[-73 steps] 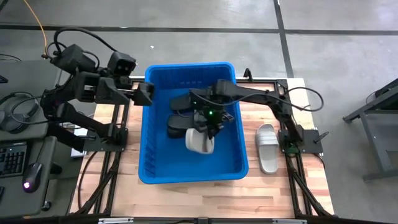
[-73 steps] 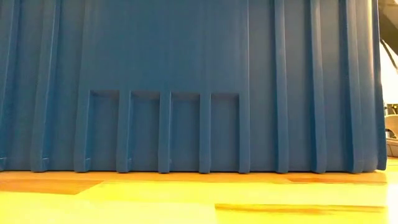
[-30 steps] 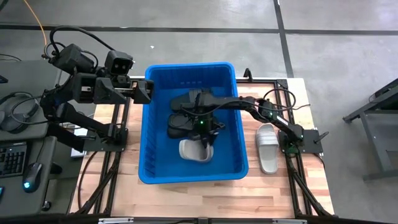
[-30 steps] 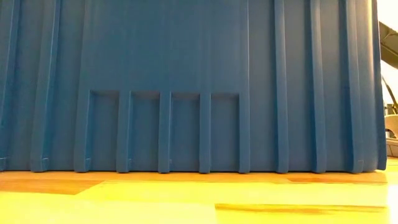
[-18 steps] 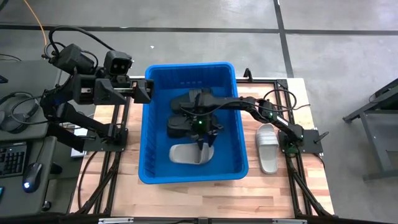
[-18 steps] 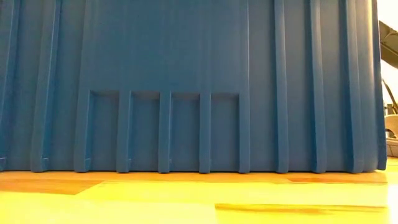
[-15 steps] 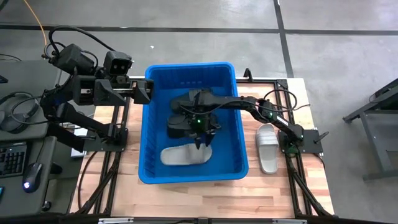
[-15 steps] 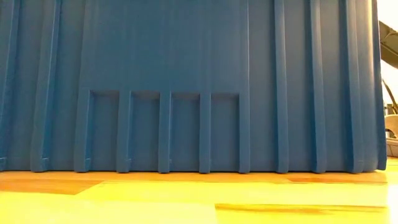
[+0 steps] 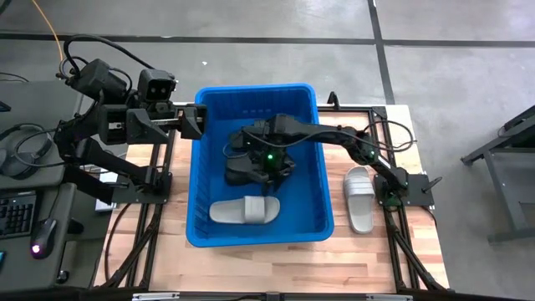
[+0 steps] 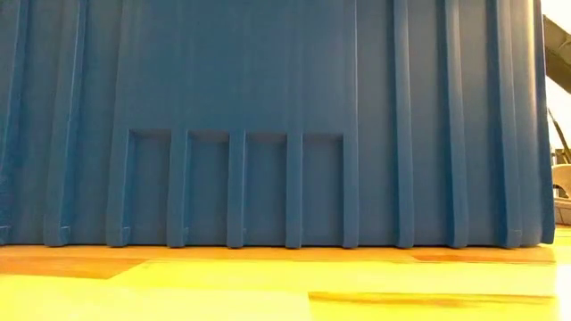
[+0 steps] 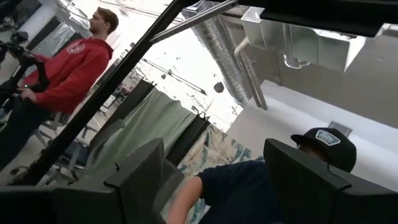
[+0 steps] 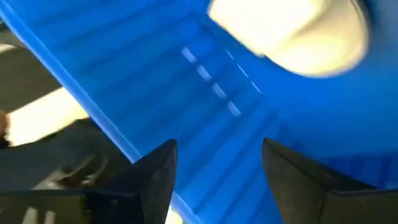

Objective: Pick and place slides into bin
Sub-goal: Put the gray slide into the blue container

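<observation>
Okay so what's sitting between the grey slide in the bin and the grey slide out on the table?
In the high view, only the bin's right wall and a strip of bare table lie between the grey slide inside and the one outside.

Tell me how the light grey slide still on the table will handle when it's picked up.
The grey slide looks like moulded rubber, so probably light and slightly bendy. It lies flat on the table, unlikely to roll. Its wide strap likely gives the fingers a hold.

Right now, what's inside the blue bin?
In the bin: one light grey slide lying flat near the front wall, black slides behind it. The right claw overhangs them, so their count stays unclear.
</observation>
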